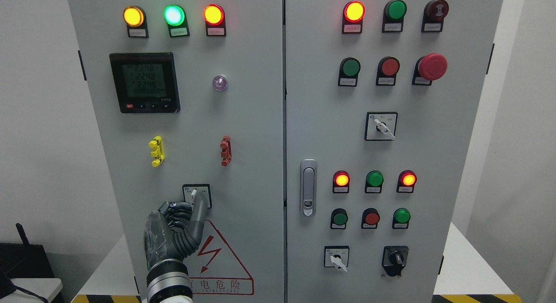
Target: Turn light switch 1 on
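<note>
Your left hand (176, 233) is raised against the cabinet (243, 133), fingers mostly curled, holding nothing; one straight finger (200, 207) touches the switch (196, 194) low on the left door. Above it you see a yellow clip (156, 151), a red clip (225, 150) and the meter (144, 82)

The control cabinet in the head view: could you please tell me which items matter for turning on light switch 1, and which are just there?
In the job:
- left hand, one finger raised to the switch
- rotary switch on the left door

Just there:
- digital meter
- red mushroom button
- door handle
- indicator lamps, e.g. the lit green one
</note>
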Motion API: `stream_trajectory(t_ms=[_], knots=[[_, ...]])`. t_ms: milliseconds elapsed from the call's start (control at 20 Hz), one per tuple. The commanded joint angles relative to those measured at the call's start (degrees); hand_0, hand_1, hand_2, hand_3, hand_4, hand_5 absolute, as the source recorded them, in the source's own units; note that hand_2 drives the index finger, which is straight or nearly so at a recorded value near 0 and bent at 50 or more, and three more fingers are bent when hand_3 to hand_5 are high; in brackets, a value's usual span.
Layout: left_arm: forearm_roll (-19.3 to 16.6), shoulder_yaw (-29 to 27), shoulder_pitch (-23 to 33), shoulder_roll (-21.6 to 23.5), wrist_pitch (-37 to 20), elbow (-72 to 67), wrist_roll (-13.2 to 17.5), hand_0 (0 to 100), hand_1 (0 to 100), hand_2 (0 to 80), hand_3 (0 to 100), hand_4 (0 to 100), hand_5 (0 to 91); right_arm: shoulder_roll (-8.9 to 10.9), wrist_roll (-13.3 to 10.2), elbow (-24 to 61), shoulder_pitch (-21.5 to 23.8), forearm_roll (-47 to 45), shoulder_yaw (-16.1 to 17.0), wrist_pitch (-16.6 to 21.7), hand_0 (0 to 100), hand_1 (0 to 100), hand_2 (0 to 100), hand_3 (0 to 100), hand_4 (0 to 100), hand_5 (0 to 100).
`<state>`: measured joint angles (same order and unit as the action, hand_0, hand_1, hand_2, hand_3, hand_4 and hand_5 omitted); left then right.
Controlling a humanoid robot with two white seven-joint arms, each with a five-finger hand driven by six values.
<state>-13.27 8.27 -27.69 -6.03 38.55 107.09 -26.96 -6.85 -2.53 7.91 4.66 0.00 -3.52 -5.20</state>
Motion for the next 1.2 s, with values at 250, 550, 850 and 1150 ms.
stream_trajectory(t_ms=[250, 550, 850, 1150], knots=[[0.1, 0.1, 0.0, 0.1, -0.1, 0.0, 0.0, 30, 43, 56.2, 75, 82, 82.2, 0.0, 0.0, 0.0, 0.0, -1.1, 0.0, 0.0, 12, 39, 0, 0, 0, 0], [0.1, 0.1, 0.0, 0.1, -0.1, 0.0, 0.0, 33, 41, 56.2, 75, 82, 82.2, 0.0, 0.0, 0.0, 0.0, -1.0, 0.0, 0.0, 12, 39, 0, 0, 0, 0], [0.1, 0.1, 0.0, 0.0, -0.2, 0.0, 0.0, 36, 40, 56.2, 75, 82, 82.5, 0.0, 0.0, 0.0, 0.0, -1.0, 0.0, 0.0, 12, 39, 0, 0, 0, 0], [0.1, 0.1, 0.0, 0.0, -0.2, 0.0, 0.0, 38, 39, 56.3, 75, 82, 82.6, 0.0, 0.0, 0.0, 0.0, -1.0, 0.0, 0.0, 12, 39, 0, 0, 0, 0]])
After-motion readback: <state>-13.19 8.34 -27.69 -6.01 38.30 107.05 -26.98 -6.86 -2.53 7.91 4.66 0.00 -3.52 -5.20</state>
